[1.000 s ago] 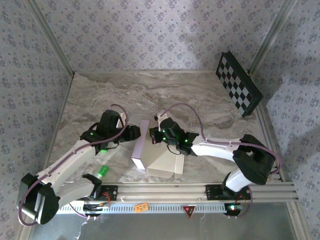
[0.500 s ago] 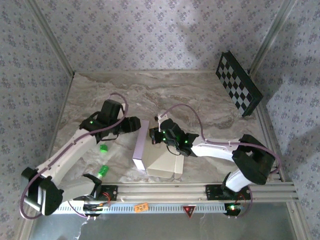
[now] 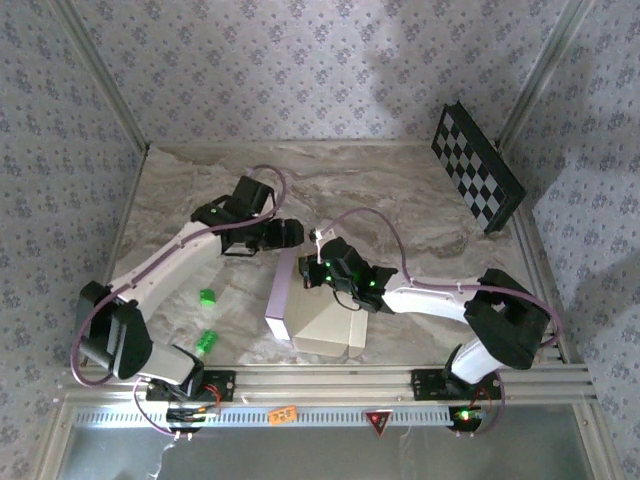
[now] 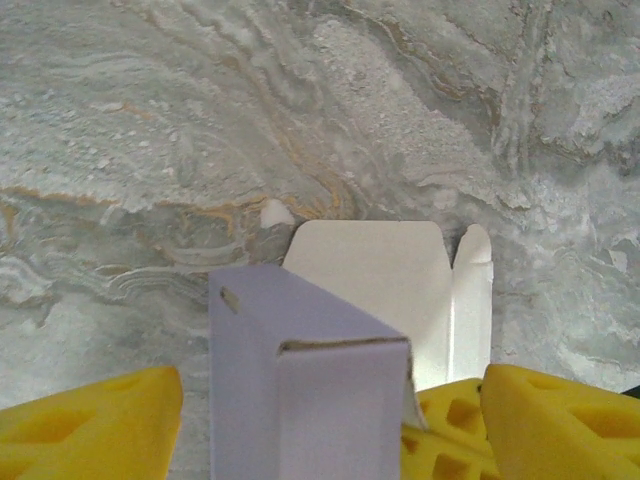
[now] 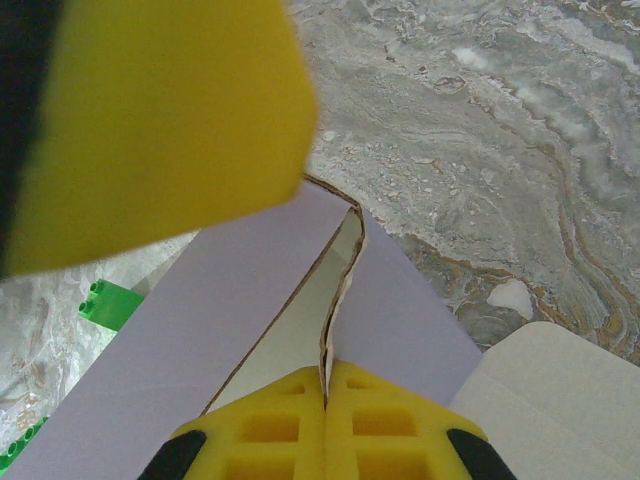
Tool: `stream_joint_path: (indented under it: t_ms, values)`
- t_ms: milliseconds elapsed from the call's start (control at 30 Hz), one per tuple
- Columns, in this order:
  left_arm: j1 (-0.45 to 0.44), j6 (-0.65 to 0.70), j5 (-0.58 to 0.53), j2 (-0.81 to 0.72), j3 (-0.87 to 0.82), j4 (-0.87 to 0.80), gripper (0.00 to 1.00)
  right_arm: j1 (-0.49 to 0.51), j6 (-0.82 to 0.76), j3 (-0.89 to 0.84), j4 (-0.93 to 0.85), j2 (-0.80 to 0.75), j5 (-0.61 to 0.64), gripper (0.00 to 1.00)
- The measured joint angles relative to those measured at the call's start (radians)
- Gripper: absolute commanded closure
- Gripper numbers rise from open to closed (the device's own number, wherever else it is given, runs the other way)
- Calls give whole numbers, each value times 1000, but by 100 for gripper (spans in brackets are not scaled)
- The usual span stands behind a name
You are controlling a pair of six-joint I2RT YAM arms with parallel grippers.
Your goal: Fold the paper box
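Light, thin cardboard, quick to crease, so best pinched at flap edges near the folds: the right pincer [image 5: 325, 385] is clamped on a lavender wall edge of the paper box [image 3: 318, 322], while the left pincer [image 4: 325, 390] gapes wide, the box's lavender end between its fingers.
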Motion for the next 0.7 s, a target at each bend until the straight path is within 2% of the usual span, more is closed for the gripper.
stream_joint_path:
  t_ms: [333,700]
  values:
    - [-25,24,41,87,25,-16,24,-1,0,0,0,0,0,100]
    - [-47,61,0,131,58,-88,38,-3,0,0,-1,0,-1,100]
